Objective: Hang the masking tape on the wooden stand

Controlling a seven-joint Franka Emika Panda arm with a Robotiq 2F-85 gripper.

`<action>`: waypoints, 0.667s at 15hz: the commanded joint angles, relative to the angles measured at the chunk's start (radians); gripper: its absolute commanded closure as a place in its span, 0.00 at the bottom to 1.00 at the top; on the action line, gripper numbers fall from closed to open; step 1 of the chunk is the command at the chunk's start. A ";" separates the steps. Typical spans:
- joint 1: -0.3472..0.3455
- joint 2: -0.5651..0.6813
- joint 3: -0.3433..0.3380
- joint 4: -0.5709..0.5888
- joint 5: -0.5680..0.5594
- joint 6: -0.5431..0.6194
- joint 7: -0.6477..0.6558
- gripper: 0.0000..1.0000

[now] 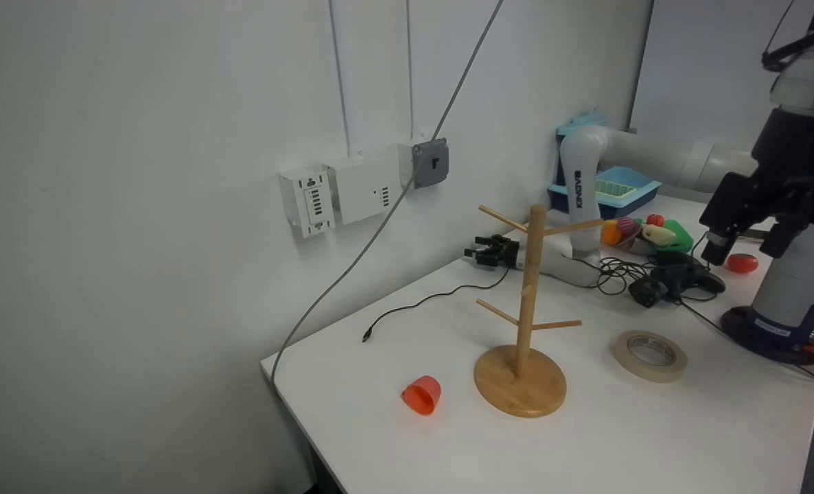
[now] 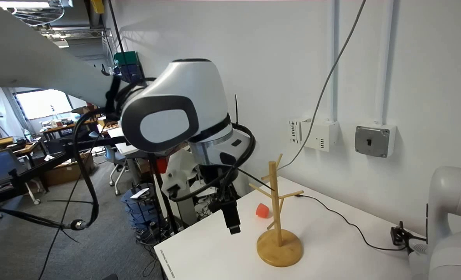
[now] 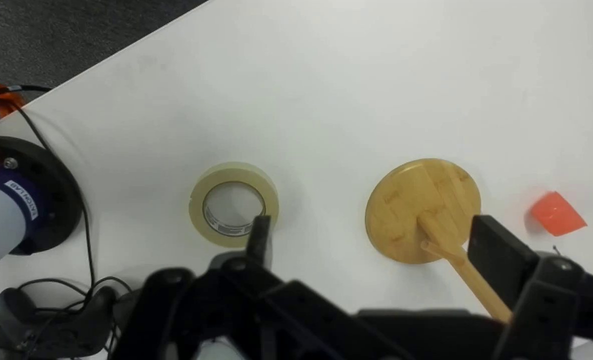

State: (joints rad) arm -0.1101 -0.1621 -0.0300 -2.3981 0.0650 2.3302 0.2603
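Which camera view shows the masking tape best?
The wrist view: from above, the masking tape appears largest, though a gripper finger covers part of its edge. In an exterior view the tape is whole but smaller; no further view shows it.

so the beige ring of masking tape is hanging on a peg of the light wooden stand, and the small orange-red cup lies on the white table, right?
Not quite: the beige ring of masking tape lies flat on the white table, apart from the light wooden stand, as the wrist view shows. The small orange-red cup does lie on the table.
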 commanded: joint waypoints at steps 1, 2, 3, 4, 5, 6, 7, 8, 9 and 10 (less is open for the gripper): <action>0.004 0.099 -0.001 0.043 -0.056 0.057 0.023 0.00; 0.005 0.121 -0.004 0.050 -0.070 0.072 0.020 0.00; 0.006 0.140 -0.006 0.059 -0.082 0.084 0.020 0.00; 0.007 0.161 -0.009 0.071 -0.093 0.093 0.019 0.00; 0.002 0.181 -0.018 0.094 -0.104 0.086 0.005 0.00; 0.002 0.201 -0.024 0.110 -0.116 0.088 0.004 0.00; 0.001 0.220 -0.031 0.129 -0.122 0.083 0.003 0.00; 0.001 0.240 -0.039 0.150 -0.127 0.082 0.006 0.00; 0.001 0.255 -0.046 0.171 -0.129 0.077 0.010 0.00; 0.000 0.267 -0.055 0.190 -0.119 0.066 0.016 0.00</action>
State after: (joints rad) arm -0.1105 0.0433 -0.0600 -2.2893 -0.0404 2.4150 0.2617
